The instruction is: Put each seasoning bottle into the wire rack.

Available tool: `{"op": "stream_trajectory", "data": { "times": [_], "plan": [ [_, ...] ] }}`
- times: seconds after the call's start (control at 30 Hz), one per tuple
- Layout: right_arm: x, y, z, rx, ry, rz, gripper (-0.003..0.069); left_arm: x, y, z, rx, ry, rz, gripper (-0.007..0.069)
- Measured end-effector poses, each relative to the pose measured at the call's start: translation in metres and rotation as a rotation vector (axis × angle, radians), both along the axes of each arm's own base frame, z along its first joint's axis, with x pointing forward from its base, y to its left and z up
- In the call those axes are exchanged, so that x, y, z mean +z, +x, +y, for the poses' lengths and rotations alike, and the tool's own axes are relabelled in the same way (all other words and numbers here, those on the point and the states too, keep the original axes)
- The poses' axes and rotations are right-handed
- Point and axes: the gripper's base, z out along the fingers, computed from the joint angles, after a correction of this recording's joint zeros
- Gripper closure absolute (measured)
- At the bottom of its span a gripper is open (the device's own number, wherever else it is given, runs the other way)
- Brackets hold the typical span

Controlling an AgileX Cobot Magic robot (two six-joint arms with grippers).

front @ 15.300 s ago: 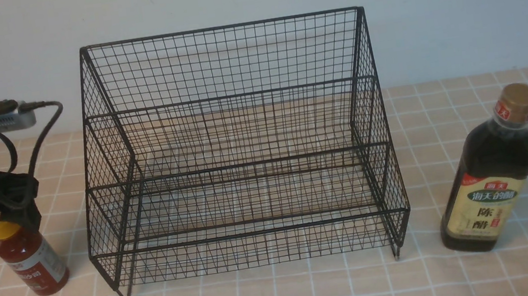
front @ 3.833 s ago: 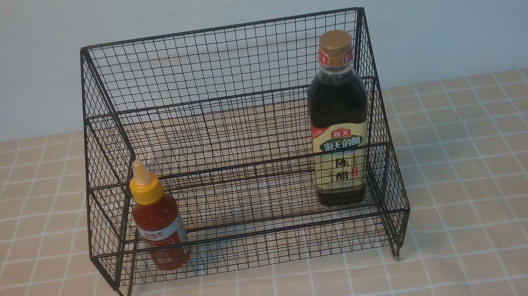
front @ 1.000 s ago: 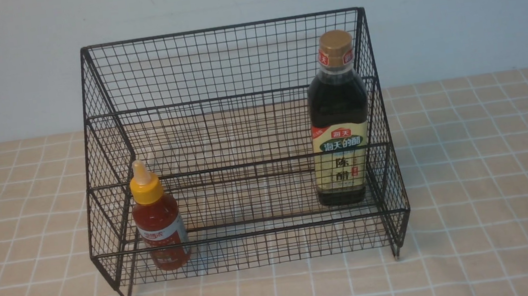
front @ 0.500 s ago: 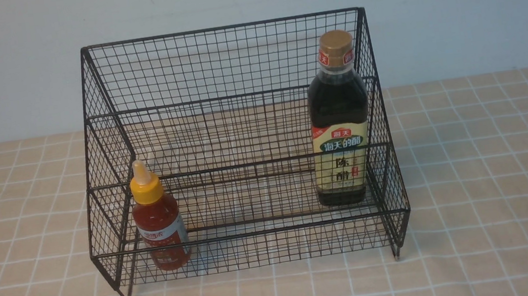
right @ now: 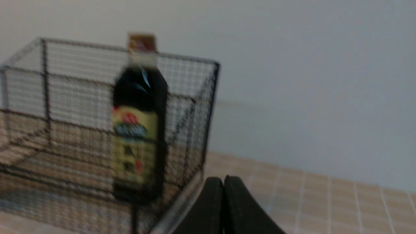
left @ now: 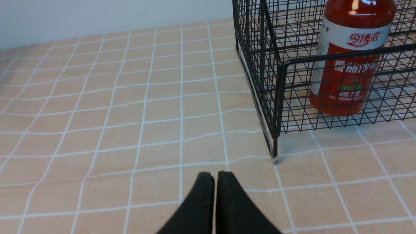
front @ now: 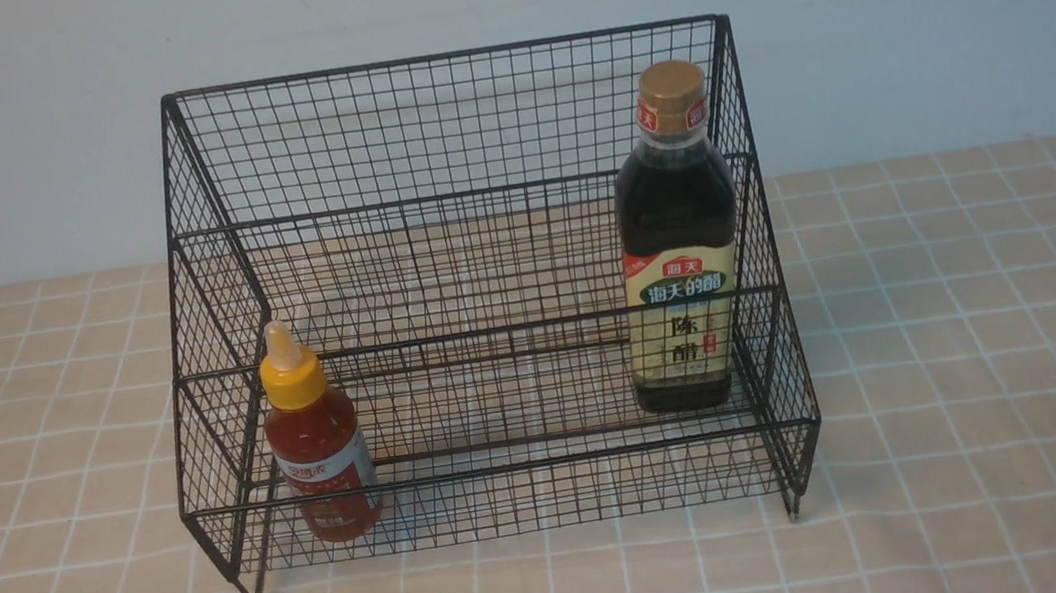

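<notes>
Nothing has shifted over the last second; against the earliest frame both bottles have gone from the tablecloth into the rack, and my left arm has left the front view.

Front view: the red sauce squeeze bottle (front: 317, 441) stands upright at the front-left corner of the black wire rack's (front: 465, 193) lower tier. The dark vinegar bottle (front: 678, 243) stands upright on the step behind, hard by the rack's right side. Neither claw shows here.

Left wrist view: my left claw (left: 215, 177) is pressed together, empty, over the checked tablecloth (left: 97, 113), just off the rack's front-left foot; the sauce bottle (left: 349, 61) sits inside the mesh.

Right wrist view: blurred. My right claw (right: 223, 182) is together and empty, near the rack's (right: 48, 97) right front corner, the vinegar bottle (right: 139, 120) inside.

Task looks done to me. Risk: a careless swing of either arm could clip a rack corner, jolt it, and tip the tall vinegar bottle.
</notes>
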Motion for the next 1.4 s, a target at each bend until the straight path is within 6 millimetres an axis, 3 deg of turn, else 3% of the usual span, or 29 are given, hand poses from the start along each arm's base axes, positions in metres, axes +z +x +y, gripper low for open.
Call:
{"op": "stream_trajectory", "data": {
  "times": [0.17, 1.4],
  "plan": [
    [-0.040, 0.006, -0.007, -0.148, -0.011, 0.145, 0.0672, 0.000, 0.000, 0.000, 0.000, 0.000, 0.001, 0.0631],
    [-0.042, 0.006, -0.010, -0.207, 0.009, 0.173, 0.0672, 0.000, 0.000, 0.000, 0.000, 0.000, 0.001, 0.0631]
  ]
}}
